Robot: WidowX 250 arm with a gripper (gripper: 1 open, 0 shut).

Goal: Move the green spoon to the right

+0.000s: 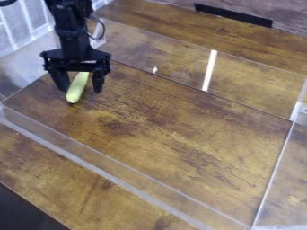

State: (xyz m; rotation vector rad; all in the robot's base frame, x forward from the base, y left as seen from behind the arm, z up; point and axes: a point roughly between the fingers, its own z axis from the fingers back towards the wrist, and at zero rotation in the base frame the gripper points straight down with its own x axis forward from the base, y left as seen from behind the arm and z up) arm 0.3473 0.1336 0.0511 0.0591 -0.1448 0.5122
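The green spoon is a small yellow-green elongated piece lying on the wooden table at the left, inside the clear-walled area. My gripper points straight down over it, black fingers spread wide, one on each side of the spoon. The jaws stand open around the spoon and are not closed on it. The spoon's upper end is partly hidden by the gripper.
A low transparent wall borders the wooden table along the front and right sides, and another clear edge runs at the back. A dark flat object lies at the far back. A light strip reflects on the wood.
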